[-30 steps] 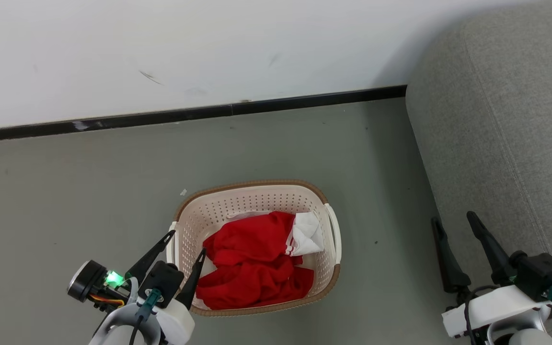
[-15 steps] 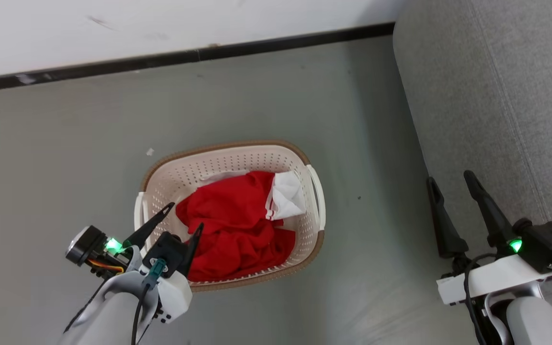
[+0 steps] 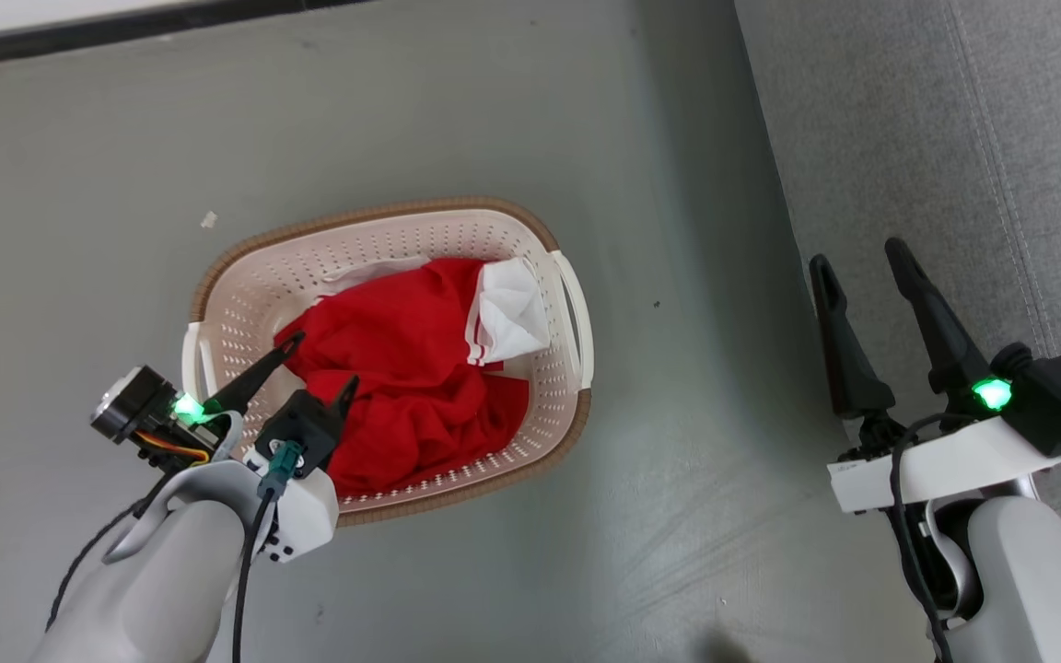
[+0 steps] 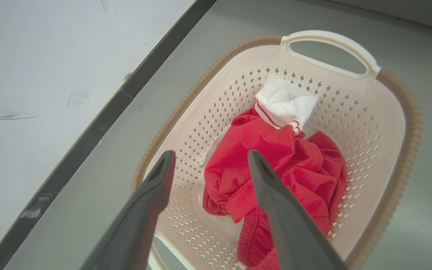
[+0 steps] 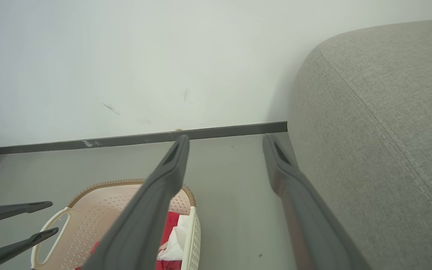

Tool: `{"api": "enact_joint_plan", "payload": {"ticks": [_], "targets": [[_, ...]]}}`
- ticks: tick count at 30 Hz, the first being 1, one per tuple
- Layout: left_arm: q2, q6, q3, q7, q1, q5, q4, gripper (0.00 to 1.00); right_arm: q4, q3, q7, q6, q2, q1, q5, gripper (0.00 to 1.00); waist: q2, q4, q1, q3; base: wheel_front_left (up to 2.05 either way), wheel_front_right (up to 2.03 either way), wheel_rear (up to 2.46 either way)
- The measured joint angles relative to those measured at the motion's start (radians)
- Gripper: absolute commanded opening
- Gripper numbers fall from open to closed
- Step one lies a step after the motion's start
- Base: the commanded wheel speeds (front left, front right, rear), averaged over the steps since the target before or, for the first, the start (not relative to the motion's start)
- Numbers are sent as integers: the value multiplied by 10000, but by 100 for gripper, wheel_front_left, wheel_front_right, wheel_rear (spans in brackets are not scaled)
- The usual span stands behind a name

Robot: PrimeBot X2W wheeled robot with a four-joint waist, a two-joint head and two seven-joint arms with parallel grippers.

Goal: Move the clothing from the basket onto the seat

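Left gripper (image 3: 323,359), fingers spread and empty, had edged in from the rim of the basket (image 3: 383,210) to hang over the clothing (image 3: 402,368), all still heaped inside. Right gripper (image 3: 857,253), also wide and empty, waited beside the seat (image 3: 908,138). First grab looked close.

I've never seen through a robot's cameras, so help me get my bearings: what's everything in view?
clothing: one heap, red with white, in the basket
basket: one, cream with brown rim, on the floor
seat: one, grey, right of the basket
scrap: one, white, on the floor beyond the basket
wall: one, white with black skirting, far side
left gripper: one, dark, open, over the basket's left side
right gripper: one, dark, open, beside the seat
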State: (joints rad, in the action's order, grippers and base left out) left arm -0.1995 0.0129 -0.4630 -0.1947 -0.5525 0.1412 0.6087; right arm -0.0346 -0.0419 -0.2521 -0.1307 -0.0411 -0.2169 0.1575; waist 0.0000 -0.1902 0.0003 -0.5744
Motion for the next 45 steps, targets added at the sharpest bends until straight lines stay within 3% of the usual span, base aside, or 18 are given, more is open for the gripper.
{"api": "enact_joint_plan", "payload": {"ticks": [17, 45], "targets": [[-326, 90, -573, 278, -1155, 951, 871, 100, -52, -343, -2, 0, -4, -1122, 510, 100, 0, -613, 0, -1408, 0, 0, 0], [-658, 347, -842, 1674, -2260, 1521, 2452, 100, 6, -696, -2, 0, -4, -1889, 963, 100, 0, -1175, -1, -2621, 0, 0, 0]]}}
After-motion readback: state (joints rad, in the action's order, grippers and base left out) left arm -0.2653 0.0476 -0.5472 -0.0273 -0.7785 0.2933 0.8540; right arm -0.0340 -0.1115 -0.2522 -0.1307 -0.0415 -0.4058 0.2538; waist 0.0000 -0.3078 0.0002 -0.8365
